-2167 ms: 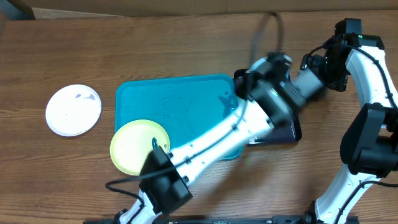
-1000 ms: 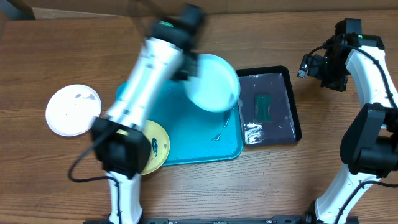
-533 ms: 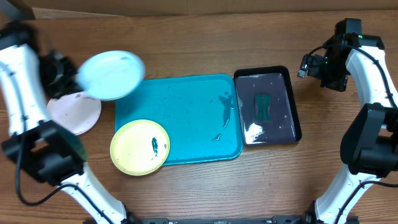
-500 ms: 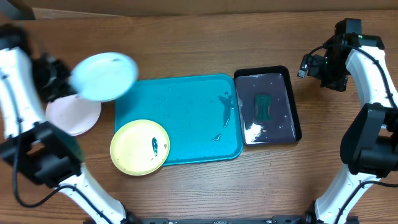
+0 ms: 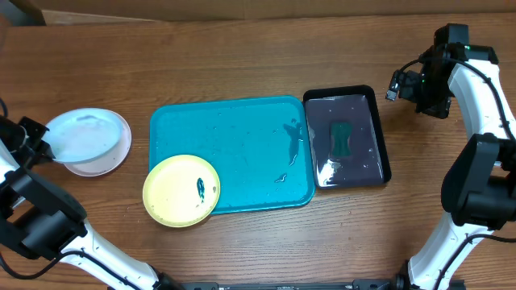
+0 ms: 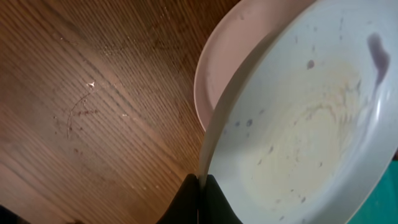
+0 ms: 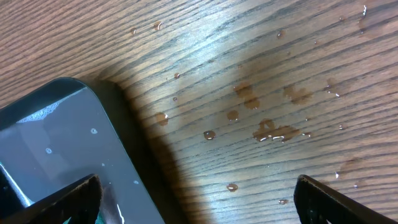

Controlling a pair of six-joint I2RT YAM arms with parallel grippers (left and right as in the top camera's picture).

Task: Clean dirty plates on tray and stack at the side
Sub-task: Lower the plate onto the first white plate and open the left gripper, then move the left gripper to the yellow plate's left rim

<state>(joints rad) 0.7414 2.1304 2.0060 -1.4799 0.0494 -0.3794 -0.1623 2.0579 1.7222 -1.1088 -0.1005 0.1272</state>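
Note:
My left gripper point(image 5: 42, 145) is shut on the rim of the pale blue plate point(image 5: 81, 133), holding it tilted just over the white plate point(image 5: 106, 167) on the table left of the tray. In the left wrist view the fingers point(image 6: 199, 194) pinch the blue plate's edge point(image 6: 298, 130), with the white plate point(image 6: 233, 68) beneath; faint specks mark the blue plate. The yellow plate point(image 5: 181, 191), with a dark blue smear, lies over the turquoise tray's point(image 5: 242, 141) front left corner. My right gripper point(image 5: 393, 87) point(image 7: 199, 205) is open and empty above the table, right of the black tray.
A black tray point(image 5: 359, 95) point(image 7: 50, 143) holding a green sponge point(image 5: 342, 138) and water stands right of the turquoise tray. Water drops point(image 7: 267, 127) lie on the wood beside it. Dark smears point(image 5: 292, 129) and drops are on the turquoise tray.
My left arm swung the pale blue plate from above the tray to the far left and lowered it over the white plate. The right arm has not moved.

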